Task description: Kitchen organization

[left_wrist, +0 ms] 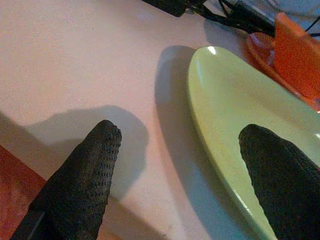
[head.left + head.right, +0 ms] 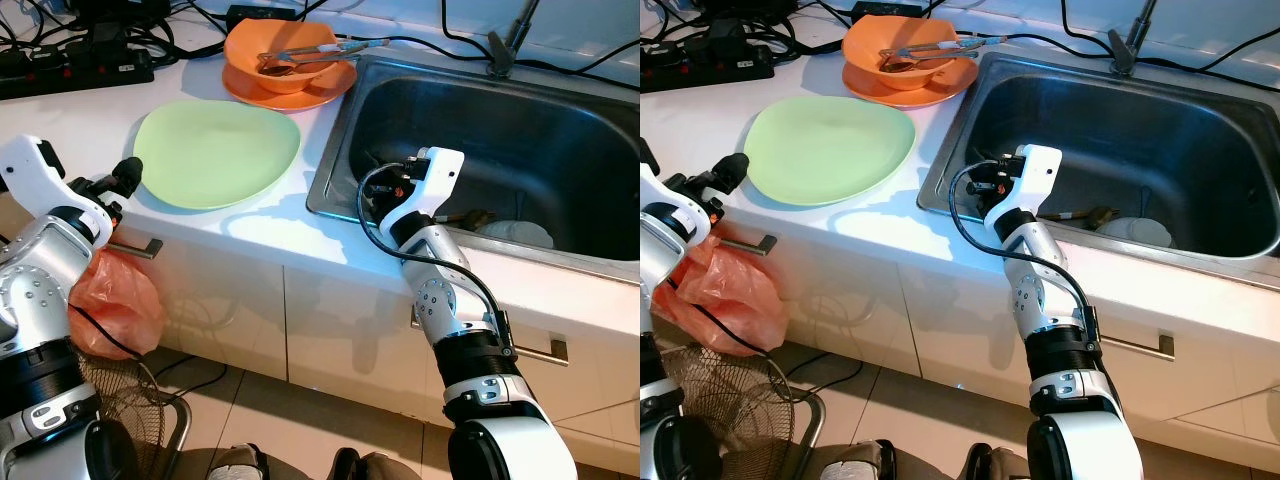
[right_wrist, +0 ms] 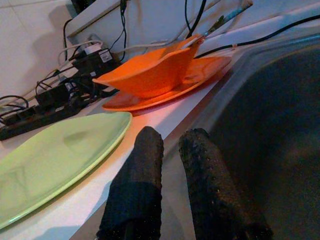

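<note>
A pale green plate [image 2: 215, 152] lies on the white counter, and its rim [image 1: 220, 150] runs between my left gripper's fingers. My left gripper [image 1: 181, 132] is open at the plate's left edge, low over the counter [image 1: 75, 65]. Behind the green plate an orange bowl [image 2: 285, 55] sits on an orange plate [image 2: 290, 92], with metal tongs [image 2: 310, 50] lying in it. My right gripper [image 3: 173, 135] is slightly open and empty. It is at the left rim of the steel sink [image 2: 500, 130] and points toward the plates.
A white dish [image 2: 515, 232] and a dark utensil lie in the sink's bottom. Black power strips and cables [image 2: 70, 65] crowd the counter's back. An orange plastic bag [image 2: 115, 305] hangs by the cabinet handle [image 2: 135, 245], above a wire basket [image 2: 120, 400] on the floor.
</note>
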